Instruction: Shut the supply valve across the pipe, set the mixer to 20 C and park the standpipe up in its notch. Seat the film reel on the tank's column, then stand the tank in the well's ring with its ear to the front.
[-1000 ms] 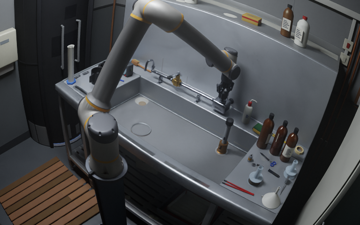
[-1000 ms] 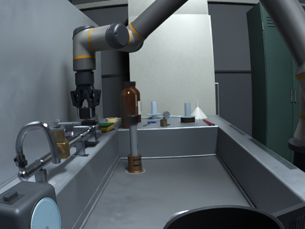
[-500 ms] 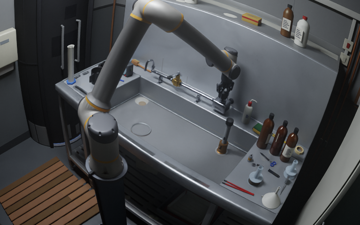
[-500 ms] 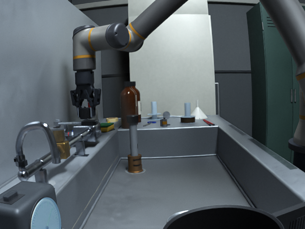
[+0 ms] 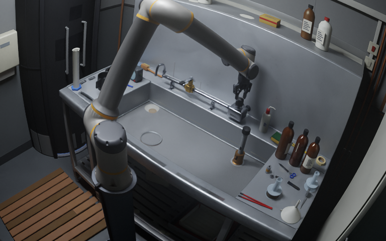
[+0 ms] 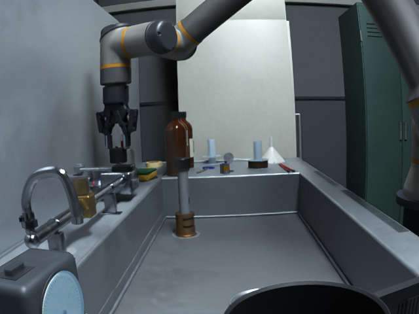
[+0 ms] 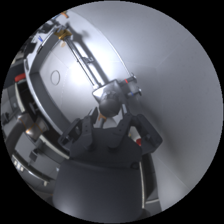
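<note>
The black tank (image 6: 306,299) is cut off by the lower edge of the second side camera, and on the left counter it is mostly hidden behind my arm (image 5: 101,79). My gripper (image 5: 241,96) (image 6: 117,143) (image 7: 110,112) hangs over the mixer's (image 5: 238,111) (image 7: 108,90) dark knob (image 6: 118,154) (image 7: 109,106) at the right end of the back pipe; it is open and holds nothing. The brass supply valve (image 5: 189,86) (image 6: 84,199) sits further left on the pipe. The standpipe (image 5: 241,145) (image 6: 184,196) stands in its brass collar in the sink's right corner. The film reel (image 5: 274,189) (image 6: 257,156) rests on the right counter. The well's ring (image 5: 151,138) (image 7: 55,77) lies on the sink floor.
The back wall stands close behind the gripper. A wash bottle (image 5: 265,119), a sponge (image 6: 147,174) and three brown bottles (image 5: 297,147) crowd the right ledge, with a funnel (image 5: 291,213) and red sticks (image 5: 254,200) in front. A gauge box (image 6: 40,284) sits at the left end.
</note>
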Controlling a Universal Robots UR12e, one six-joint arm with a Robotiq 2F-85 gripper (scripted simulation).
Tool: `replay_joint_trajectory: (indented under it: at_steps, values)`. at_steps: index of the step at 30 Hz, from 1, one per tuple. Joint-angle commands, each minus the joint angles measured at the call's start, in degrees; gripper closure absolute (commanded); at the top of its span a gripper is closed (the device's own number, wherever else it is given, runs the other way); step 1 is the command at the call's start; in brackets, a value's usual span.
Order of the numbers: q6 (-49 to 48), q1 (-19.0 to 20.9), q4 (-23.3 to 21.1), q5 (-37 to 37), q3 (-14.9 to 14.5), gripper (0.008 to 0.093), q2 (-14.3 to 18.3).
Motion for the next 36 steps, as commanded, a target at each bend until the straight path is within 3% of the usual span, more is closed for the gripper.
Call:
replay_joint_trajectory:
  at_steps: [1,9,19,36]
  values:
    - [0.0,0.0,0.11,0.0,-0.08,0.0381,-0.1]
    - [0.0,0.0,0.57,0.0,-0.26,0.0371,-0.33]
    - [0.0,0.0,0.58,0.0,-0.28,0.0184,-0.34]
    - [0.0,0.0,0.78,0.0,-0.38,0.0184,-0.46]
